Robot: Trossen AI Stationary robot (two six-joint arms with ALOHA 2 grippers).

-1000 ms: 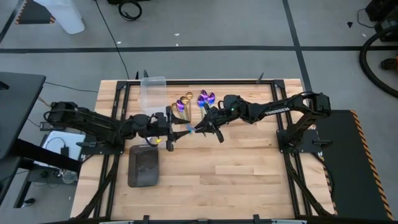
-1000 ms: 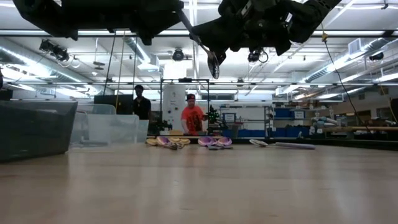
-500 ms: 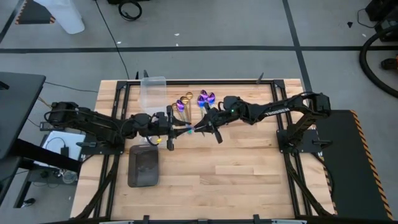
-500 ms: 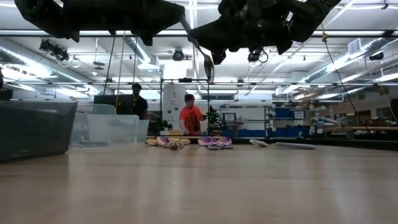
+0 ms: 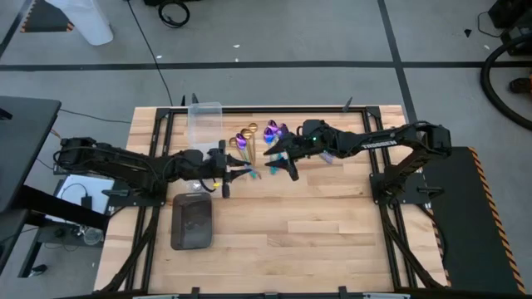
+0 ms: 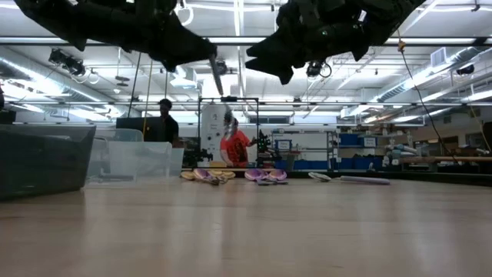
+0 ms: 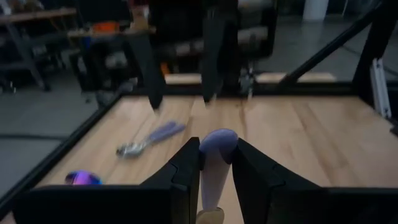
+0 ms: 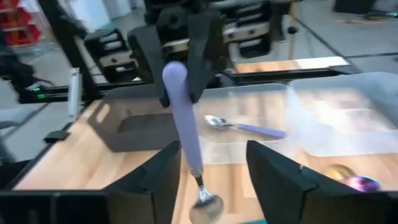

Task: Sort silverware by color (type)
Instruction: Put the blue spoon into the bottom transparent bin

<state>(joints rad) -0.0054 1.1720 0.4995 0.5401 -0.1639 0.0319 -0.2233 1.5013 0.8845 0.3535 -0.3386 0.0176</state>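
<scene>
Mostly unsorted: the tray (image 5: 192,223) looks empty. Above the table, the left gripper (image 5: 235,172) clamps one blue-handled spoon (image 7: 214,163). Rightward, gold and purple spoons (image 5: 258,133) lie heaped, and the right gripper (image 5: 273,159) hangs spread, holding nothing.

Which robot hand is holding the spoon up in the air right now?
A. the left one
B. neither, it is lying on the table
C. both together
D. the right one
A. In the left wrist view the spoon sits pinched between the left gripper jaws, while the right gripper jaws stand open clear of it.
</scene>
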